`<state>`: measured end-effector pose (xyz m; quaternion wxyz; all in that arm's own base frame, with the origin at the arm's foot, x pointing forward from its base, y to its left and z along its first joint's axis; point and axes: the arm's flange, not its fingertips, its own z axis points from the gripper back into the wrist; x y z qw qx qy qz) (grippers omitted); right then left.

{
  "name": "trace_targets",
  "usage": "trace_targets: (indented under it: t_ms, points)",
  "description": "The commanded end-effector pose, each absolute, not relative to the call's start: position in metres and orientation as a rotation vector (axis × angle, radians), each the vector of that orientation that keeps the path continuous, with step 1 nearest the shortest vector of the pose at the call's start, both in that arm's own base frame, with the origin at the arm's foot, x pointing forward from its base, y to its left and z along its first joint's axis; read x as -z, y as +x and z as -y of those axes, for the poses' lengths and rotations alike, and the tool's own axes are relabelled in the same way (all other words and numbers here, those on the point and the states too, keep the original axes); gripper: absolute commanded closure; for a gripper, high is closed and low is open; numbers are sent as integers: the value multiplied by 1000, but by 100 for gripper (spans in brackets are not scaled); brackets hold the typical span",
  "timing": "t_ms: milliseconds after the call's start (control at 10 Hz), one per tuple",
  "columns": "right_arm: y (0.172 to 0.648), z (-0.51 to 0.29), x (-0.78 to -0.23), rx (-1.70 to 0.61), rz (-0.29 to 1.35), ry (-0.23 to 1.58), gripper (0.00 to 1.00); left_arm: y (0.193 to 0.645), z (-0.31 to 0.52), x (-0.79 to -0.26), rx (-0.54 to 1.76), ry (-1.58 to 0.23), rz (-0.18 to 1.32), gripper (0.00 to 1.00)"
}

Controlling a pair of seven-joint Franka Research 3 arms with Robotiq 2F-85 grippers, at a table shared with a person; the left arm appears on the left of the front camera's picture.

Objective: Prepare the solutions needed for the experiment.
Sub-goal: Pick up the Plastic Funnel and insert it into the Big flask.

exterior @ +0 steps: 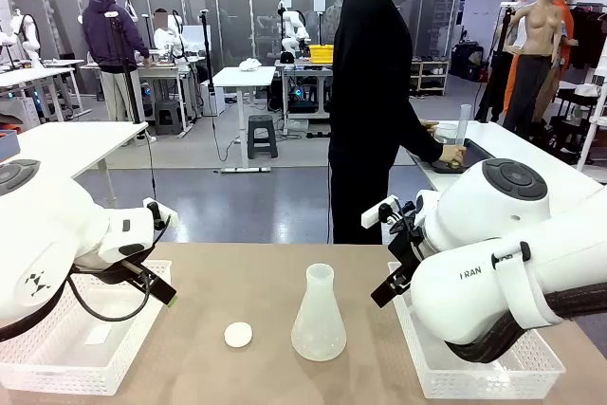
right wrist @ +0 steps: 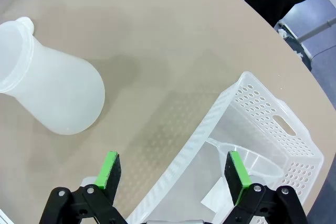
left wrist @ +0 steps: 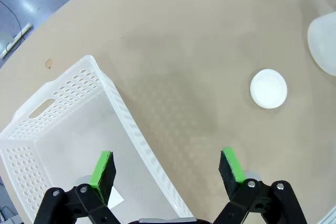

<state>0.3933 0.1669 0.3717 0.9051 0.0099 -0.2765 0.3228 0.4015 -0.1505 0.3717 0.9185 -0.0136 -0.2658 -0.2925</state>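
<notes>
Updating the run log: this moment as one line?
left tool open above left basket rim | right tool open above right basket rim | flask upright, untouched | white disc beside flask

The left arm (exterior: 57, 234) is recorded entering from the left side, with its wrist bent downward. The left gripper (left wrist: 167, 170) is found with jaws spread wide, and nothing is held between its green pads (left wrist: 104, 172). The right arm (exterior: 512, 272) is recorded entering from the right side, with its wrist angled downward and inward. The right gripper (right wrist: 173, 171) is likewise found wide open and empty, its green pads (right wrist: 237, 171) set well apart. The two arms are positioned well apart.
</notes>
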Motion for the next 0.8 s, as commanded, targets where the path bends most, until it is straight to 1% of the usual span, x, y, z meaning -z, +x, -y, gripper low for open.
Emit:
trace_targets:
  t_ms: [0, 700]
  points:
    - [393, -167, -372, -665, 571, 22, 0, 402, 150, -372, 601, -28, 546, 0]
    - [393, -167, -372, -665, 571, 22, 0, 402, 150, -372, 601, -28, 546, 0]
